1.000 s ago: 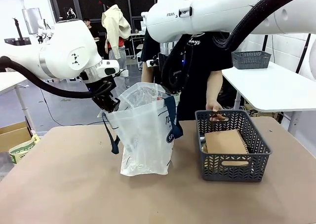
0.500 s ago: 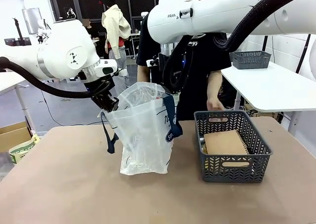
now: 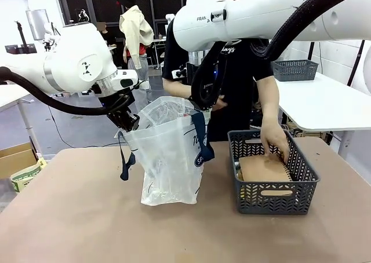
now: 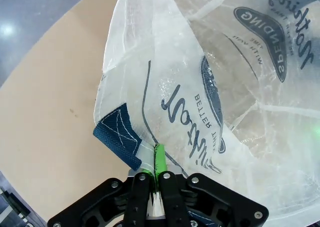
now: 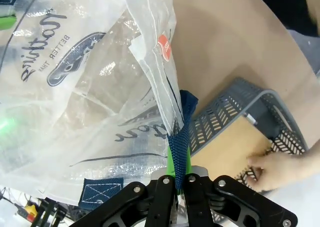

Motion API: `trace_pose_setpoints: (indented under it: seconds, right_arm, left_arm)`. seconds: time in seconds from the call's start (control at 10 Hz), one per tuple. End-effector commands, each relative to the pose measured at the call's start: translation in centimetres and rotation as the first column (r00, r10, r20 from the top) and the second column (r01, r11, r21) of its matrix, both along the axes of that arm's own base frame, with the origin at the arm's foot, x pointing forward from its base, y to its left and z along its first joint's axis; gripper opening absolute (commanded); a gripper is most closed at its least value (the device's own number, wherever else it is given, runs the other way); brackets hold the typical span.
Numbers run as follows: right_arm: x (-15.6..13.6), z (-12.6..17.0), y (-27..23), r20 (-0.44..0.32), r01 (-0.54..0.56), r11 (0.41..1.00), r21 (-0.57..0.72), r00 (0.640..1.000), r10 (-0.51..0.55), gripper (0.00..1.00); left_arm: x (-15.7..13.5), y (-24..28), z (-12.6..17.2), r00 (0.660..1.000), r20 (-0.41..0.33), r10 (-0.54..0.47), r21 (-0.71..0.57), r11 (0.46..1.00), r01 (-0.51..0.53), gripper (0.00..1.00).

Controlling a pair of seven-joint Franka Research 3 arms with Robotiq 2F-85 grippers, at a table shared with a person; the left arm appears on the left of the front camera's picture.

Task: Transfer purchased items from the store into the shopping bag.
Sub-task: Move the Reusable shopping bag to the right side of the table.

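Note:
The clear shopping bag (image 3: 169, 159) with navy straps stands on the table's middle, its mouth held apart by both arms. My left gripper (image 3: 128, 124) is shut on the bag's left rim (image 4: 150, 152) beside a strap. My right gripper (image 3: 203, 108) is shut on the right rim at a navy strap (image 5: 179, 142). The store, a dark grey lattice basket (image 3: 271, 173), sits to the bag's right. A flat tan packet (image 3: 264, 167) lies inside it. The person's hand (image 3: 273, 141) reaches into the basket and touches the packet; the hand (image 5: 272, 168) also shows at the basket (image 5: 225, 118) in the right wrist view.
A second grey basket (image 3: 294, 69) stands on a white side table (image 3: 324, 103) at the right. A cardboard box (image 3: 14, 157) sits on the floor at the left. The tan table (image 3: 87, 228) has free room in front of the bag.
The person's hand has moved from the basket's far rim down into the basket onto the tan packet. Both grippers keep their hold on the bag; its left strap swung slightly.

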State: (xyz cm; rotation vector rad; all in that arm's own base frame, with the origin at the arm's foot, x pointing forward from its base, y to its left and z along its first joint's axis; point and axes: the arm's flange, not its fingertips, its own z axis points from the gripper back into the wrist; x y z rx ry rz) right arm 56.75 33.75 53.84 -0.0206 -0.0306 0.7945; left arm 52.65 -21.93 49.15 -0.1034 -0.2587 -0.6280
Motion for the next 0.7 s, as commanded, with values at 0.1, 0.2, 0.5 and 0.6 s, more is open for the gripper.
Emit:
trace_pose_setpoints:
  seconds: [0.1,0.2,0.5,0.6]
  right_arm:
    - [-0.09,0.12,-0.01,-0.004,0.006,1.0,-0.007,1.0,-0.006,0.0]
    - [-0.09,0.12,-0.01,-0.004,0.006,1.0,-0.007,1.0,-0.006,0.0]
    - [-0.09,0.12,-0.01,-0.004,0.006,1.0,-0.007,1.0,-0.006,0.0]
    - [-0.09,0.12,-0.01,-0.004,0.006,1.0,-0.007,1.0,-0.006,0.0]
  left_arm:
    - [-0.04,0.02,-0.1,1.0,-0.003,0.011,0.014,1.0,-0.011,0.0]
    - [-0.04,0.02,-0.1,1.0,-0.003,0.011,0.014,1.0,-0.011,0.0]
    - [-0.04,0.02,-0.1,1.0,-0.003,0.011,0.014,1.0,-0.011,0.0]
    - [-0.04,0.02,-0.1,1.0,-0.003,0.011,0.014,1.0,-0.011,0.0]
